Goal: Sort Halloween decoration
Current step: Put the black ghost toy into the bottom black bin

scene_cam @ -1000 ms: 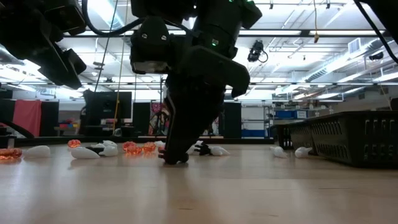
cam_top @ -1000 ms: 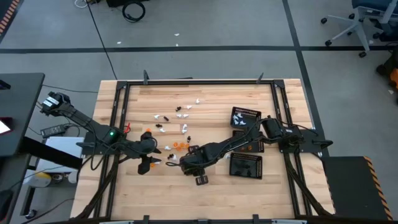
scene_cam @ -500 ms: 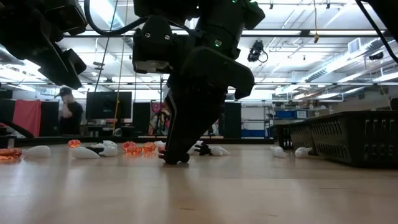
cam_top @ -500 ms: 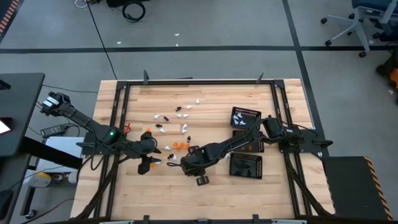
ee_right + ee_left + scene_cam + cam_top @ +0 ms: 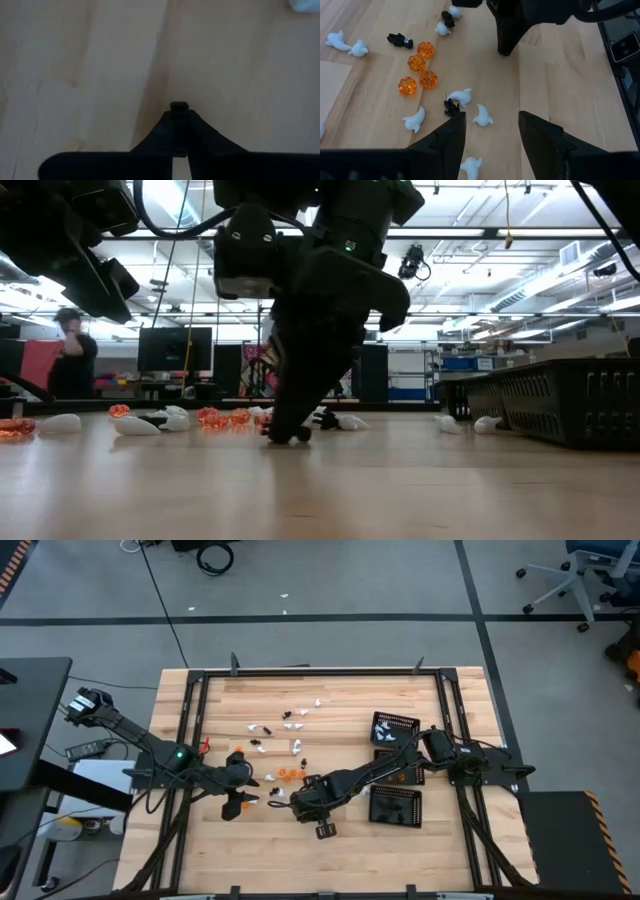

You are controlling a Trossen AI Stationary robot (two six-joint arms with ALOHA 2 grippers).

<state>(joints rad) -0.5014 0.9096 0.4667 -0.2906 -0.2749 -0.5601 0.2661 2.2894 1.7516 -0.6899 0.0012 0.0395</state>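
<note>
Pressing its tips down onto the bench point(image 5: 330, 845), the right end effector point(image 5: 289, 432) is closed tight, a small black piece point(image 5: 178, 106) pinched between its fingertips; what that piece is cannot be told. Just beside it, the left end effector point(image 5: 490, 125) hovers with its fingers spread apart, empty, over white ghosts point(image 5: 461, 96) and a black trinket point(image 5: 451, 106). Orange pumpkins point(image 5: 417, 70) lie a little farther on. Beyond, near the right arm, three black mesh trays point(image 5: 394, 728) stand in a row.
</note>
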